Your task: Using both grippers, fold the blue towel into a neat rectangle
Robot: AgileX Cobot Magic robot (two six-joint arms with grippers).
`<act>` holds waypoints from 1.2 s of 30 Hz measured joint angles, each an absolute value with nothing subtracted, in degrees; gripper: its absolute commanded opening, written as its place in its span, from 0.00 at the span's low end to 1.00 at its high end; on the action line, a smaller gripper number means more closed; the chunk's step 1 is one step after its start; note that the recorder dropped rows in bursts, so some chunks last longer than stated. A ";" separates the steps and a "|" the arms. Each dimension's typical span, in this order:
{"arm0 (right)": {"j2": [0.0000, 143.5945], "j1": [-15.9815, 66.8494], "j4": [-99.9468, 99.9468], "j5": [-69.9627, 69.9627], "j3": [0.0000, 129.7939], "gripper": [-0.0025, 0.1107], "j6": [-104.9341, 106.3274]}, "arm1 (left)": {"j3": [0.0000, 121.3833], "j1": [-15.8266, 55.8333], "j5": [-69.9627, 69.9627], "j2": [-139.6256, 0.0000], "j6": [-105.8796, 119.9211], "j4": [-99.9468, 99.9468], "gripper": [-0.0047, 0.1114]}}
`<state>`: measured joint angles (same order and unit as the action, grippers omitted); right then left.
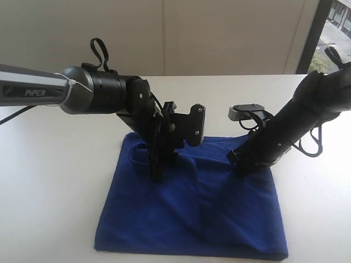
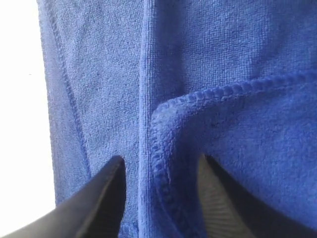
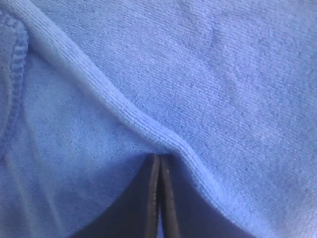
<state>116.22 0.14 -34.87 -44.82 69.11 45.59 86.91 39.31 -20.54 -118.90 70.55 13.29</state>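
Observation:
The blue towel [image 1: 192, 219] lies partly folded on the white table [image 1: 49, 192], with creases and a doubled far edge. My left gripper [image 1: 156, 171] points down onto the towel's far left part. In the left wrist view it [image 2: 161, 166] is open, and its fingers [image 2: 111, 183] straddle a stitched, folded-over corner of the towel [image 2: 223, 74]. My right gripper [image 1: 239, 167] is pressed into the far right part. In the right wrist view it [image 3: 159, 158] is shut, and its tips pinch a raised ridge of the towel [image 3: 223, 74].
The table top runs on below the towel's near hem. A white wall stands behind the table, and a window [image 1: 337, 27] shows at the far right. Black cables [image 1: 313, 143] loop off the right arm.

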 measured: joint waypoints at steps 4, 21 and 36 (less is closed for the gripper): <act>116.22 0.14 -34.87 -44.93 69.11 0.02 45.59 | 86.91 39.31 -20.54 -118.90 70.55 13.50 0.43; 116.22 0.14 -34.87 -44.92 69.11 0.02 45.59 | 86.91 39.31 -21.21 -120.08 69.50 13.78 0.19; 116.22 0.14 -34.96 -44.92 69.11 0.02 45.59 | 86.91 39.31 -28.64 -115.83 69.50 12.37 0.04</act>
